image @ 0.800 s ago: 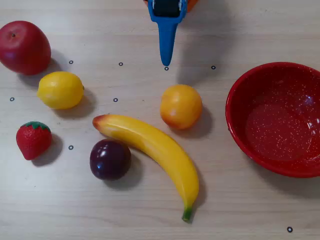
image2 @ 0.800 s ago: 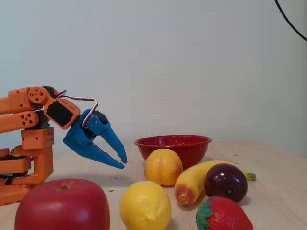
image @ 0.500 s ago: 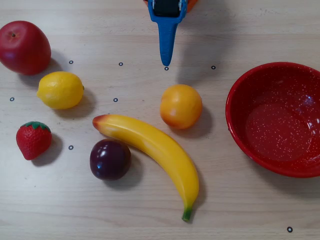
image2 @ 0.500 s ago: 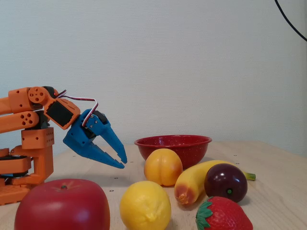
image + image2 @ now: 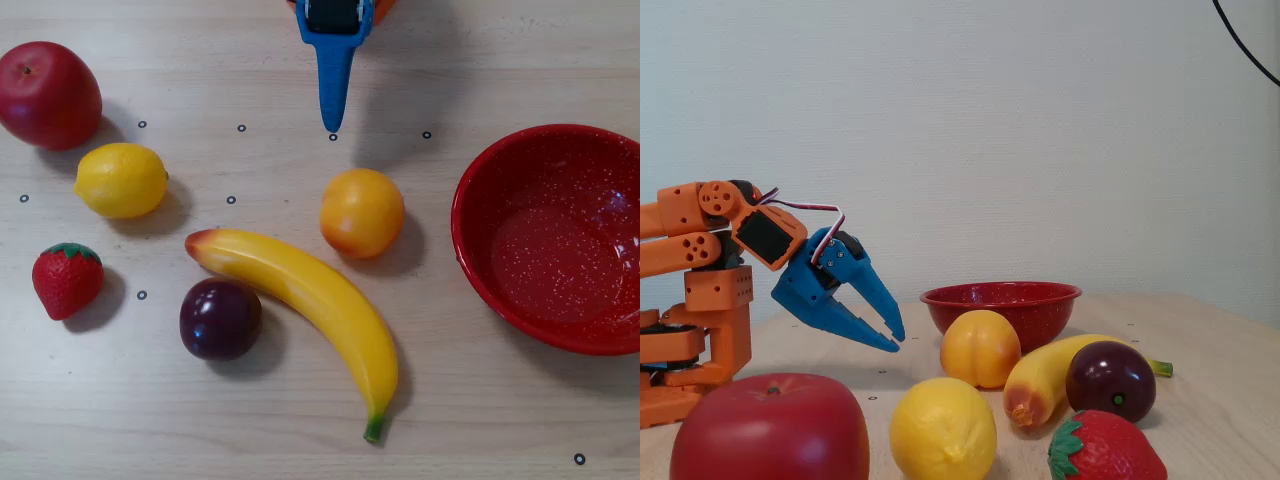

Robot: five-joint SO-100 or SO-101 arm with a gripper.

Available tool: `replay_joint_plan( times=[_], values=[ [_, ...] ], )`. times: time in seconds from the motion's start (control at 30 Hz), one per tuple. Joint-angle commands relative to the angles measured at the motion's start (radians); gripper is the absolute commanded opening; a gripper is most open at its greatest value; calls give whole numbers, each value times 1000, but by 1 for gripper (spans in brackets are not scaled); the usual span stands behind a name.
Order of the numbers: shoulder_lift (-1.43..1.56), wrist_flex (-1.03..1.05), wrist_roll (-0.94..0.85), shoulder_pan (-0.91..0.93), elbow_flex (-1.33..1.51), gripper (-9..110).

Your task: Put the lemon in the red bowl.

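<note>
In the fixed view the blue gripper [image 5: 893, 338] hangs above the table with its jaws slightly apart, holding nothing. Overhead, bare wood lies around its tip. The lemon [image 5: 121, 180] sits left in the overhead view, below the apple [image 5: 48, 95]. The red bowl [image 5: 470, 240] meets the right edge, empty.

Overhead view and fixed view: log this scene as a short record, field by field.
lemon: on the table, untouched, between apple and strawberry in the overhead view
red bowl: empty, at the right edge of the overhead view
gripper: above the table, holding nothing, jaws slightly apart in the fixed view
other fruit: banana, plum, orange-yellow fruit between lemon and bowl
task state: lemon not yet in bowl
</note>
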Motion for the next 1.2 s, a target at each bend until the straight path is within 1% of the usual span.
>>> replay_joint_plan(
  times=[0.0,0.3,0.67,0.93,1.17],
  values=[
    [-75,9,-8,-15,-83,0],
    [-345,97,48,-51,-385,0],
    [-681,298,114,-100,-759,0],
    [-959,413,121,-155,-1069,0],
    [-1249,531,138,-215,-1399,0]
  ],
)
